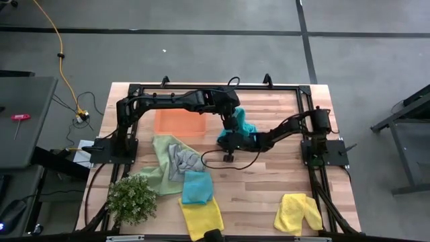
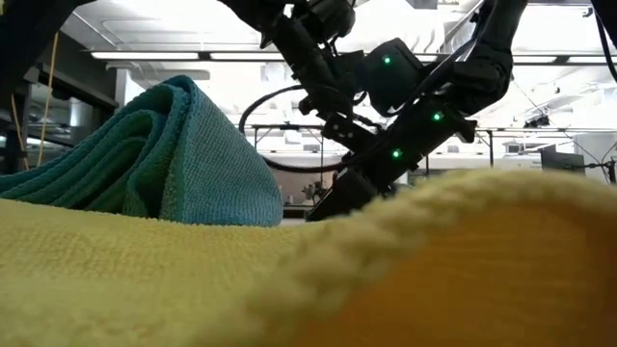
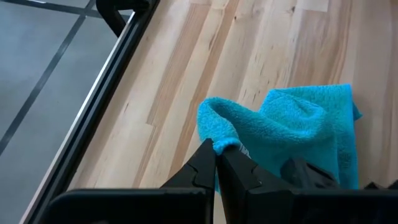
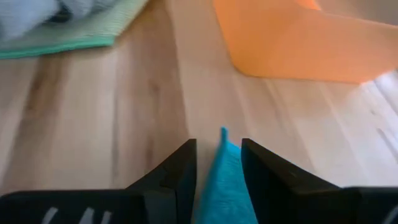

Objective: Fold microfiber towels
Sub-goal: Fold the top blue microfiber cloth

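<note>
A teal-blue towel point(image 1: 246, 126) is bunched at the table's middle, right of the orange tray point(image 1: 180, 121). My left gripper point(image 1: 233, 121) reaches it from the far left and is shut on it; it also shows in the left wrist view point(image 3: 217, 155). My right gripper point(image 1: 225, 138) comes from the right, just nearer than the left one, and is closing on the same towel point(image 4: 225, 180). Both arms show behind the near towels in the low view point(image 2: 386, 125). My left gripper pinches a raised, rolled-over edge of the teal-blue towel point(image 3: 219, 134) between its two fingertips. The rest of the towel point(image 3: 305, 124) bunches slack beyond the fingers. Whether it is clear of the table I cannot tell. My right gripper has a thin strip of the teal-blue towel between its two fingers. A pointed corner point(image 4: 222, 138) sticks out past the fingertips, over the bare wood. The fingers hide the rest of the cloth.
At the near left lie a light green towel point(image 1: 160, 168), a grey towel point(image 1: 183, 160) on it, another teal-blue towel point(image 1: 197, 187) and a yellow towel point(image 1: 201, 216). A second yellow towel point(image 1: 297, 212) lies at the near right. A green plant point(image 1: 133, 198) stands at the near left corner.
</note>
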